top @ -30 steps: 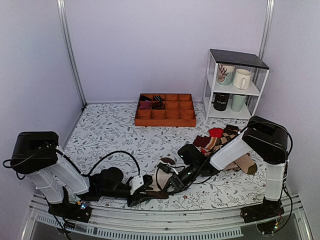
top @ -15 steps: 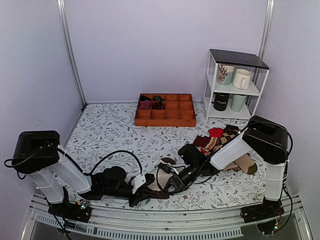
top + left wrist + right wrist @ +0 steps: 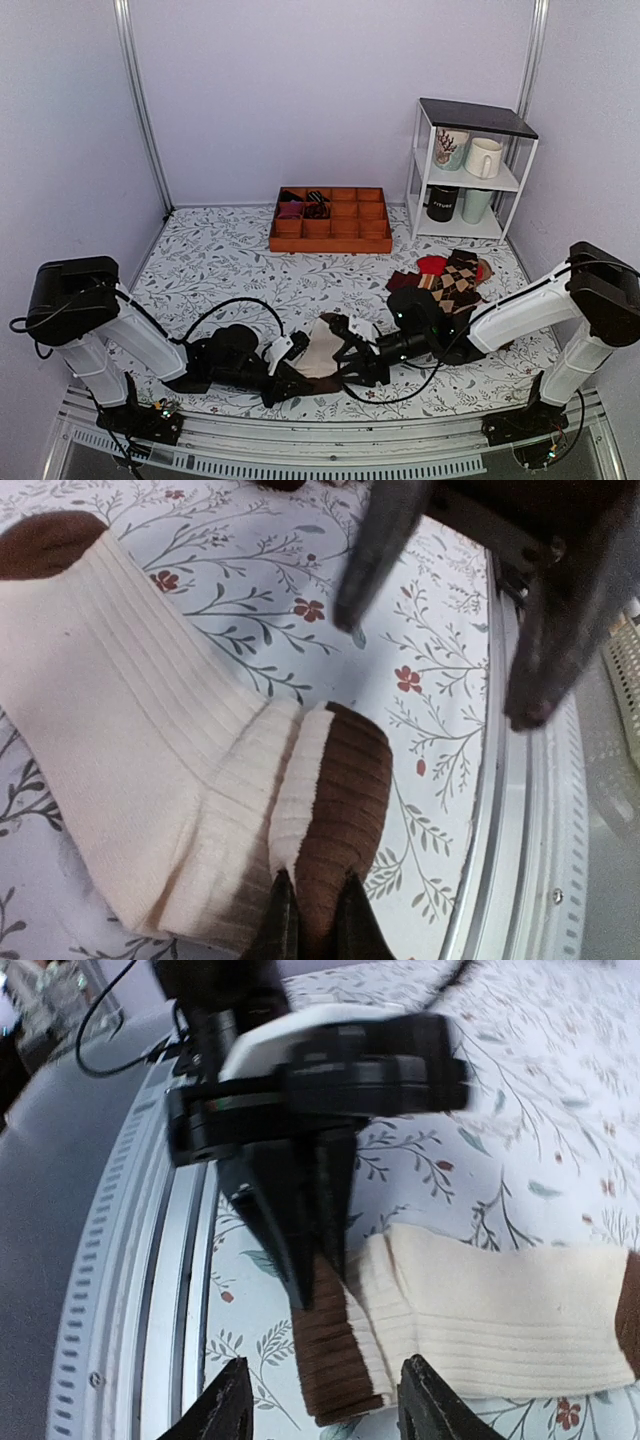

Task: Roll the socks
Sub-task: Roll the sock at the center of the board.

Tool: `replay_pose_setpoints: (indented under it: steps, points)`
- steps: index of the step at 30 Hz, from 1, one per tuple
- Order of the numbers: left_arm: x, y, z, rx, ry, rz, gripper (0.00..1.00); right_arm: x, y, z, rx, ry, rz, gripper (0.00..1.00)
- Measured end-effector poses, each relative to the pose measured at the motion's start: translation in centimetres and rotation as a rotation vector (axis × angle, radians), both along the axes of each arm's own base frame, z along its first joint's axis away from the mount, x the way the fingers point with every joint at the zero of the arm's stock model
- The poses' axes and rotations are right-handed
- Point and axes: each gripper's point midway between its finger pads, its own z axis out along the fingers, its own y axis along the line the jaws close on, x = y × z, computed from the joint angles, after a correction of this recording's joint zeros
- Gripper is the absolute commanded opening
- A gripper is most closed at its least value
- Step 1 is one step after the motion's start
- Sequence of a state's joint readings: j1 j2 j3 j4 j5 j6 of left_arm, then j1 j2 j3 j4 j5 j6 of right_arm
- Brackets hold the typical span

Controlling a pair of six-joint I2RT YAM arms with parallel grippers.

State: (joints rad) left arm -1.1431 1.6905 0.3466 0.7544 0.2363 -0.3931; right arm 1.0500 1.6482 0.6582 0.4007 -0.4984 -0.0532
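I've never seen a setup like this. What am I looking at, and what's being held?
Two robot arms sit at a flowered table. The wide picture looks down from behind them; the other two come from cameras on each wrist. The left hand is pinched shut on the brown end of a cream sock. The right hand hangs open close by, holding nothing. Farther back are a wooden divider tray, a pile of other socks and a shelf of mugs.
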Motion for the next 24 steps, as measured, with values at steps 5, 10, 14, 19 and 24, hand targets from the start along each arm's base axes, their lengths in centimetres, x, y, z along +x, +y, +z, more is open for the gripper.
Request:
replay_pose_setpoints:
  steps: [5,10,14,19,24]
  points:
    - [-0.1,-0.3,-0.1,-0.022,0.051,0.004,0.0,-3.6,0.0,-1.0,0.009,-0.307,0.187,0.55]
    - [-0.1,-0.3,-0.1,-0.027,0.067,0.004,0.0,-3.8,0.3,-2.0,-0.019,-0.464,0.241,0.69]
    - [-0.1,-0.3,-0.1,-0.028,0.072,0.0,0.0,-3.1,0.1,-3.8,-0.081,-0.525,0.235,0.69]
    - [-0.1,-0.2,-0.1,-0.029,0.074,-0.001,0.0,-2.1,0.3,-4.8,-0.127,-0.588,0.223,0.64]
    - [0.0,-0.2,-0.1,-0.03,0.074,0.001,0.0,-1.4,0.6,-4.6,-0.138,-0.624,0.209,0.56]
